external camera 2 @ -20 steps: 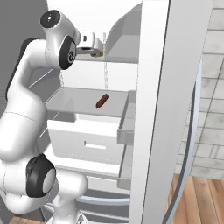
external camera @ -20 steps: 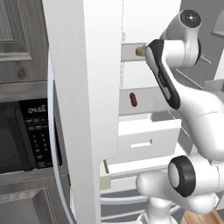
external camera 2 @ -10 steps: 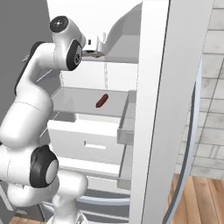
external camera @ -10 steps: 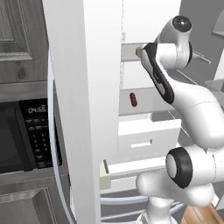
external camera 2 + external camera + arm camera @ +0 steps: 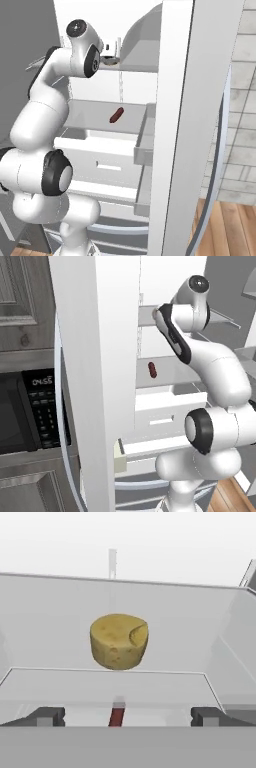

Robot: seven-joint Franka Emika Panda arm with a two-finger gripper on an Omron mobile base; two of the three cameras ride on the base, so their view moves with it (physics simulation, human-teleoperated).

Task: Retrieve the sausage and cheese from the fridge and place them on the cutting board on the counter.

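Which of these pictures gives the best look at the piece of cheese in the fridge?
The hand view: the cheese sits in mid-frame on a fridge shelf, a yellow pitted round with a notch, unobstructed. In the right base view only a sliver of something shows at the open pincer, too small to identify. In the left base view I can't pick it out.

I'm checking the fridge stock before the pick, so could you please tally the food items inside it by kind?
Sausage: 1
Cheese: 1
Total: 2 food items inside the fridge
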